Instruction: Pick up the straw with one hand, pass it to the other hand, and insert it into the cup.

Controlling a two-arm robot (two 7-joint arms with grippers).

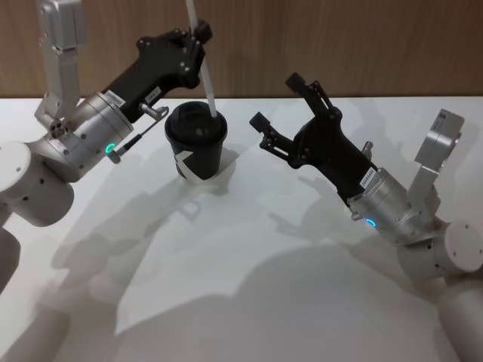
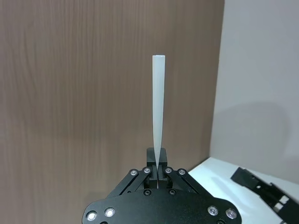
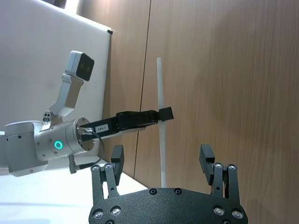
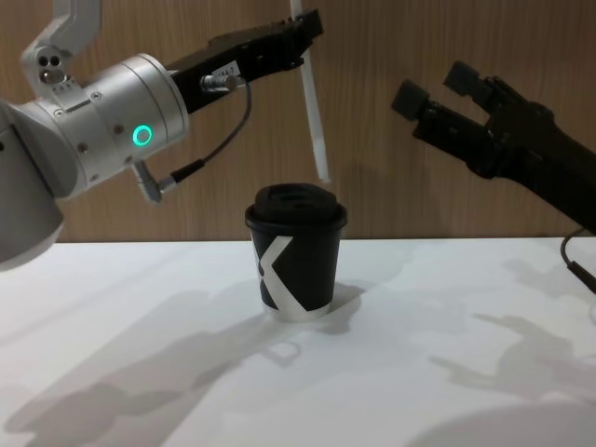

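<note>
Straw (image 1: 207, 69) near-upright in left gripper (image 1: 200, 32), tip just above cup (image 1: 198, 156), right gripper (image 1: 276, 100) aside

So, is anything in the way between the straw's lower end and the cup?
Nothing visible. The left gripper holds the straw with its lower end in open air just above the black lid of the cup. The right gripper is open, off to the right, clear of that gap.

We see the left gripper (image 1: 201, 33) pinching the straw (image 1: 210, 83) over the lidded black cup (image 1: 198, 151); the right gripper (image 1: 276, 100) hangs nearby, fingers spread.
</note>
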